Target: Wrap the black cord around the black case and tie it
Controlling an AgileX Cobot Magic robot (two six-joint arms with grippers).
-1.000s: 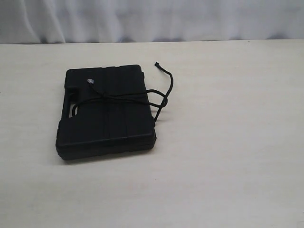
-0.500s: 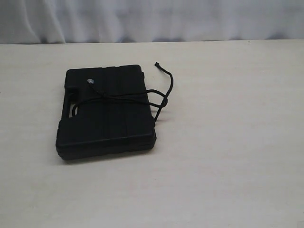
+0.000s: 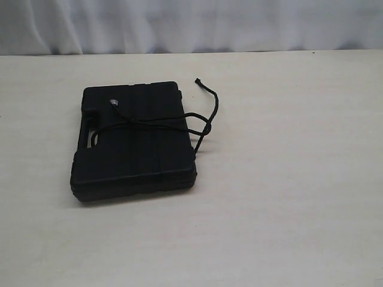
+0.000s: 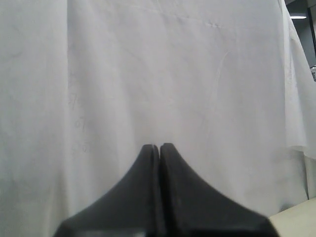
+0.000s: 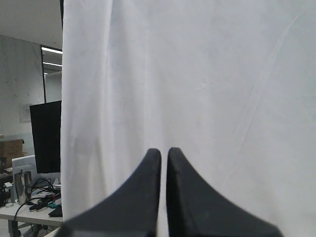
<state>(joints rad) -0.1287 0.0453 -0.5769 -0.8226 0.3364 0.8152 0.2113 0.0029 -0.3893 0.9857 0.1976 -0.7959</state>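
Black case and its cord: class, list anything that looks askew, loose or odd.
The black cord crosses the black case loosely, knotted at its right edge; one end loops off onto the table. The case lies slightly askew. Nothing looks damaged.

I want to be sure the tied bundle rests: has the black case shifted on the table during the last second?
No. The black case lies at the same spot, judged against the far edge of the table.
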